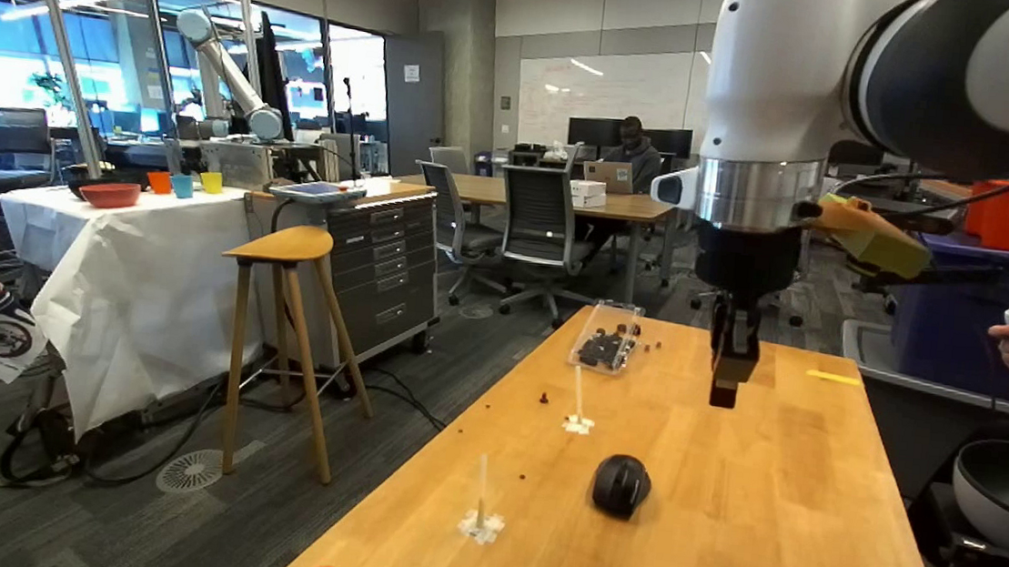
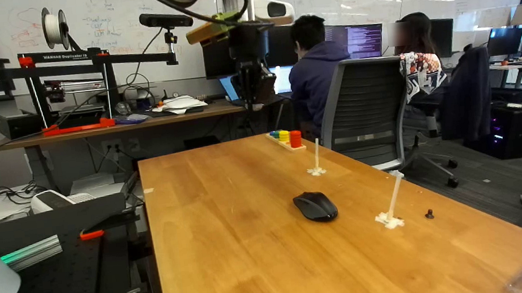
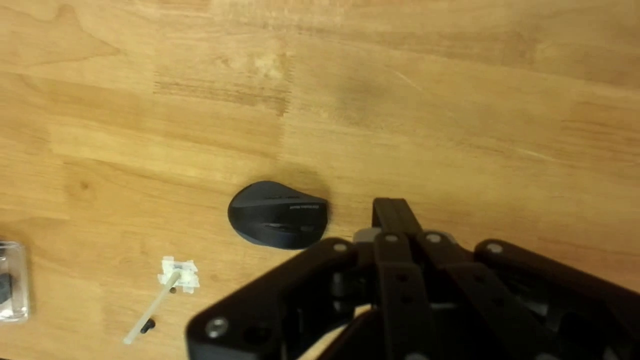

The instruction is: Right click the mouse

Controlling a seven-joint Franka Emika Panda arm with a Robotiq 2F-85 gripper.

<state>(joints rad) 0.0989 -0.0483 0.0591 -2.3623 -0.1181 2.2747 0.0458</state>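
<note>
The mouse (image 1: 621, 486) is black and rounded and lies flat on the wooden table. It also shows in an exterior view (image 2: 316, 206) and in the wrist view (image 3: 277, 215), left of the jaws. My gripper (image 1: 724, 392) points down and hangs well above the table, apart from the mouse. It also shows in an exterior view (image 2: 252, 101). In the wrist view its fingertips (image 3: 392, 205) are pressed together with nothing between them. They appear to the right of the narrower end of the mouse.
Two thin pale pegs (image 1: 482, 492) (image 1: 579, 395) stand taped to the table near the mouse. A clear tray (image 1: 578, 356) holds dark pieces. A small dark screw (image 2: 429, 214) lies near a peg. A colored stacking toy (image 2: 289, 139) sits along the table edge.
</note>
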